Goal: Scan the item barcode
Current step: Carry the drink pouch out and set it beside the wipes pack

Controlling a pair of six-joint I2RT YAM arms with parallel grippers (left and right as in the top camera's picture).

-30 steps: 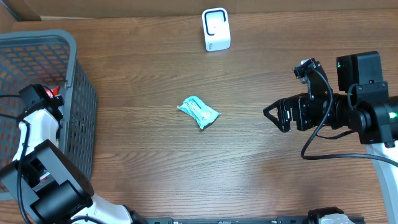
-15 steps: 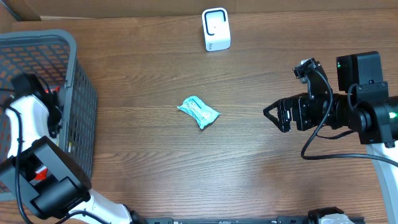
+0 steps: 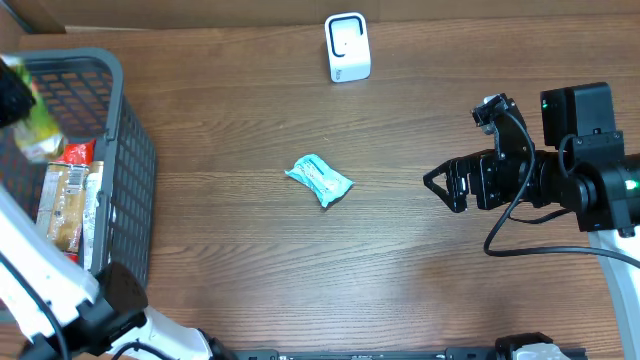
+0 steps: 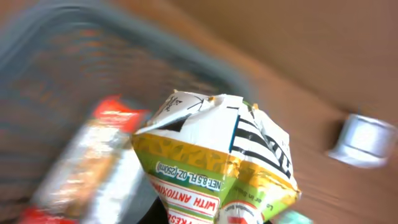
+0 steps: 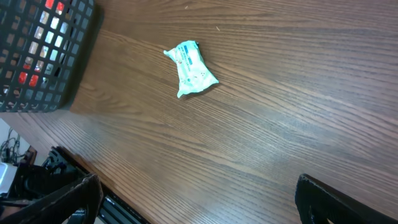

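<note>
Left wrist, drink pack, upside-down print "WITH ANTIOXI", "250ml"

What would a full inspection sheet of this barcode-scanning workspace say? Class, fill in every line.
Surface: wood-grain table.
Job's things: carton held above the basket; white scanner at far edge; teal packet mid-table.
Clutter: snack packs inside the basket.
Grippers: left gripper shut on carton; right gripper open, empty, hovering at right.
Cables: black cable looped beside right arm.
Surroundings: cardboard along far edge.
</note>
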